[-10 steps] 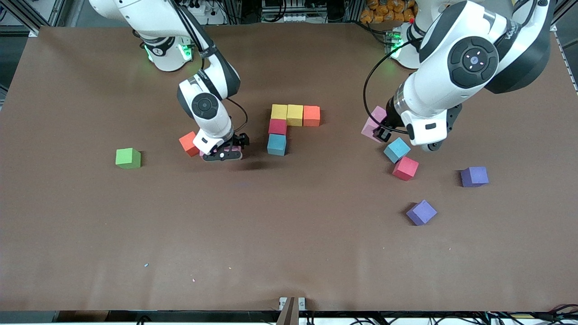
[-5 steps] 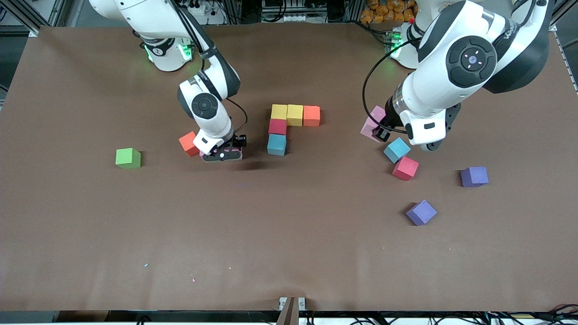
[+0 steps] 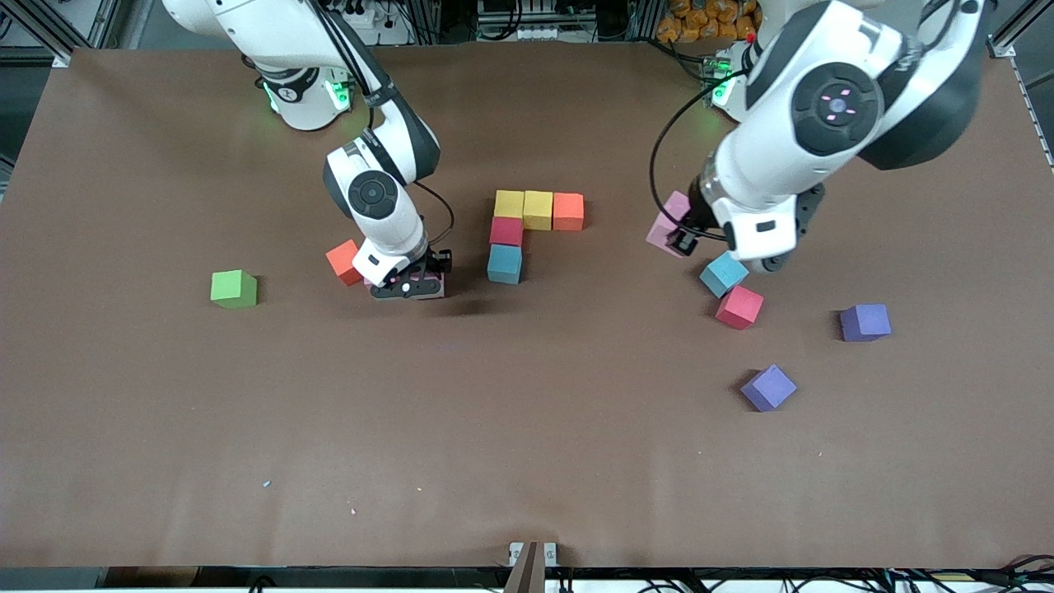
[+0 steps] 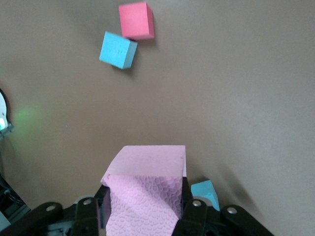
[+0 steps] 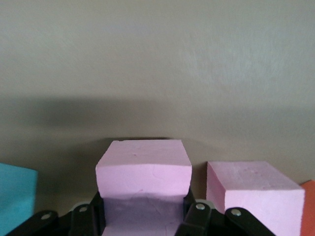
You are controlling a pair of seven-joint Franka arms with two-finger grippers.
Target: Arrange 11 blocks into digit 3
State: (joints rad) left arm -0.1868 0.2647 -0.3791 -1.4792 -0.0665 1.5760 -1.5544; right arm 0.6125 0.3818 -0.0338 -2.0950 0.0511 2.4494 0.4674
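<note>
bg: brown table (image 3: 527, 461) | alu frame (image 3: 49, 25) | cables (image 3: 527, 16)

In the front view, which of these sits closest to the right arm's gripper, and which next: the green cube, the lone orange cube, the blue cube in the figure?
From the right gripper, shut on a pink cube:
1. Lone orange cube, right beside it.
2. Blue cube in the figure, toward the left arm's end.
3. Green cube, toward the right arm's end.

No text, label, brand, number or sign can be read anywhere here. The coloured cubes carry plain faces, the brown tabletop (image 3: 527, 428) is unmarked, and the white arm casings show only round button pads and glowing lights, with no legible lettering in any view.
</note>
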